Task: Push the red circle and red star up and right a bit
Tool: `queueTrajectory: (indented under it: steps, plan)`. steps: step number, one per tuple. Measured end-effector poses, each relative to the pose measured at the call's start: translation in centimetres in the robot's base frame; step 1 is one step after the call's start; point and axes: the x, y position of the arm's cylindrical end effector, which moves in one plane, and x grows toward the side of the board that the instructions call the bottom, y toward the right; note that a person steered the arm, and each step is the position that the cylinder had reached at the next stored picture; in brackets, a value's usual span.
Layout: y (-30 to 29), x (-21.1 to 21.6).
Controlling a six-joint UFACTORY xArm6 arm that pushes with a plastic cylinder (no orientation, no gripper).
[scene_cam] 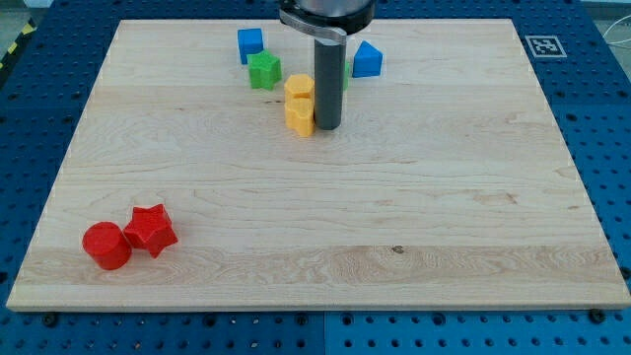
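The red circle lies near the board's bottom left corner. The red star sits just to its right and slightly higher, touching it. My tip rests on the board near the view's top centre, far up and right of both red blocks. It stands right against the right side of two yellow blocks.
A blue cube and a green star-like block lie at the view's top, left of the rod. A blue block lies right of the rod. A small green block is mostly hidden behind the rod. The wooden board sits on a blue perforated table.
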Motion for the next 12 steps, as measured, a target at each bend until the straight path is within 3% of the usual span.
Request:
queueTrajectory:
  steps: [3,5,7,9,12]
  plan:
    - [-1.0,0.2]
    - [1.1,4.6]
    - [-4.6,4.6]
    - [-5.3,4.6]
    - [-24.9,5.0]
